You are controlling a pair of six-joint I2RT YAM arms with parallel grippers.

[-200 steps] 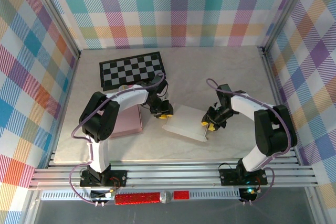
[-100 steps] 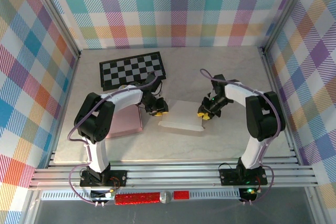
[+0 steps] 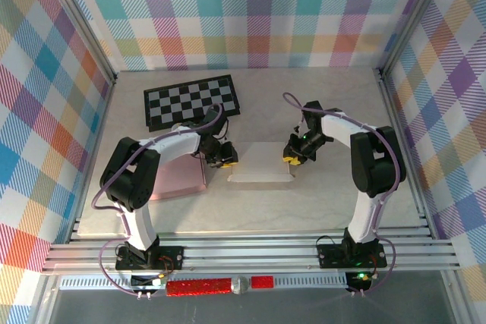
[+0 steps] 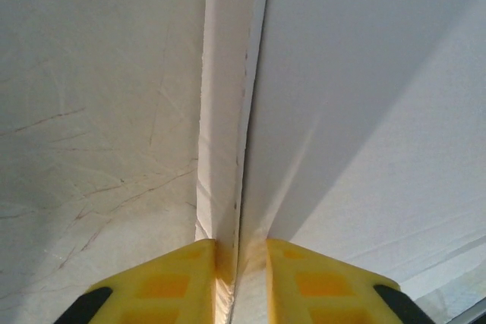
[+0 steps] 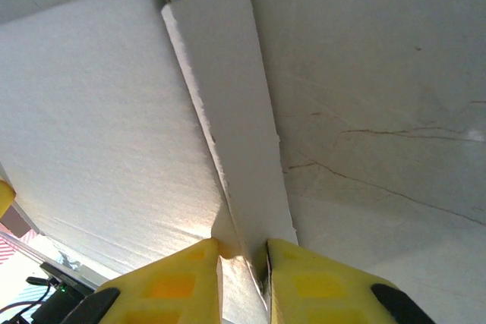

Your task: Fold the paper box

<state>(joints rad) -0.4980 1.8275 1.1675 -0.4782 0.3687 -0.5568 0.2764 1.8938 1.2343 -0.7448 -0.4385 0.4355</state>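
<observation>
**Paper box [image 3: 260,165], two-handed pinch at opposite ends.** The box lies part-folded at the middle of the table [image 3: 342,104], in front of the checkerboard [image 3: 190,101] and just right of the pink pad [image 3: 182,181].

It is thin white card, and is judged light, springy along its creases and easily dented or torn. A wide panel would probably bow if lifted by one corner. The sensible places to hold it are the narrow end flaps, close to the fold line, where the card is stiffest.

- **Grip, left.** The left gripper [image 4: 239,263] is clamped on the left end flap [image 4: 228,111]. The yellow fingers [image 4: 163,286] press either side of the upright strip, and the main panel [image 4: 364,134] slopes away beside it.
- **Grip, right.** The right gripper [image 5: 243,259] is likewise pinched on the right end flap [image 5: 228,96], a strip standing at an angle to the broad panel [image 5: 91,127].
- **Pose.** The left arm [image 3: 129,180] bends outward at the elbow. Its forearm crosses above the pink pad to meet the box's left end. The right arm [image 3: 373,165] mirrors it, with the elbow out to the right and the wrist turned inward to the box's right end. The two grippers face each other with the box between them.
</observation>
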